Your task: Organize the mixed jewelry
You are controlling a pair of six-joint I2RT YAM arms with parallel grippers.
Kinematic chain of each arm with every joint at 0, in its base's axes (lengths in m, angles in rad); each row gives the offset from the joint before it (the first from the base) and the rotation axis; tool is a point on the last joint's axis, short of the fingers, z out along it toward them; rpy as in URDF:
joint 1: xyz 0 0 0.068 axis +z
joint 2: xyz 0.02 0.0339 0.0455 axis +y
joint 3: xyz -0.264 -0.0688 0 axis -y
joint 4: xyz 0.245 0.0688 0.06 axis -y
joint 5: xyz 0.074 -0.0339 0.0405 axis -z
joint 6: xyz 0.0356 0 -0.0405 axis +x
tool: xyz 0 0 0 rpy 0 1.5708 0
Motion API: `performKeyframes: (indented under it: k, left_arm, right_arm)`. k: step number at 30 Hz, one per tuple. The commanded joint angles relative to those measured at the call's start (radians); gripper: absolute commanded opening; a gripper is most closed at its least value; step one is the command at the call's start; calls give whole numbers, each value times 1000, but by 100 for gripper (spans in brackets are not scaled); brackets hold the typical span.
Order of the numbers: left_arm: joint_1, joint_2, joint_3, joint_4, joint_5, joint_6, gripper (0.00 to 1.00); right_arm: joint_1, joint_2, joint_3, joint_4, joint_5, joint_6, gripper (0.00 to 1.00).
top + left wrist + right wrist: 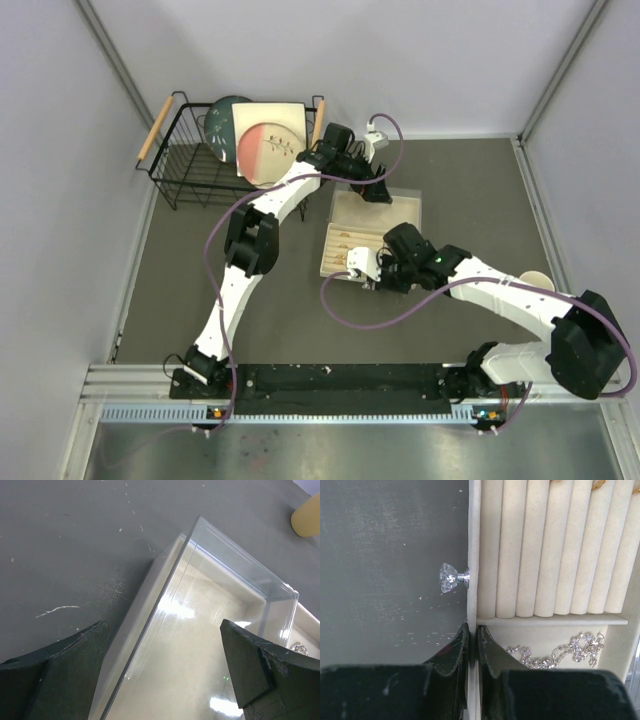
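Just right of the right pincer (pixel 473 635), clenched on the tray wall (pixel 473 555), a silver chain (pixel 560 652) is already laid in its compartment. Ring rolls (pixel 540 545) ahead look mostly unfilled. The left pincer (pixel 162 625) is spread wide above the clear lid (pixel 235 555).

- Left arm (pixel 232 290): white link shells, bulky black joint housings.
- Right arm (pixel 500 285): same white-and-black build, with a small green light on the black wrist section.
- Mauve cable (pixel 208 255) loops loosely along each arm, base to wrist.
- Left gripper (pixel 164 625): fingers (pixel 55 675) matt black, wedge-shaped, edges scuffed grey.
- Right gripper (pixel 472 626): fingers (pixel 451 652) black, tapered, pale scratches, a red fleck on one.
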Motion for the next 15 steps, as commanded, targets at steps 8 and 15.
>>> performKeyframes:
  k: [8, 15]
  left_arm:
    - [10, -19, -5, 31, 27, 2, 99]
    - [10, -19, -5, 31, 24, 3, 99]
  right_arm:
    - [-7, -10, -7, 73, -29, 6, 0]
    - [-7, -10, -17, 84, -17, 6, 0]
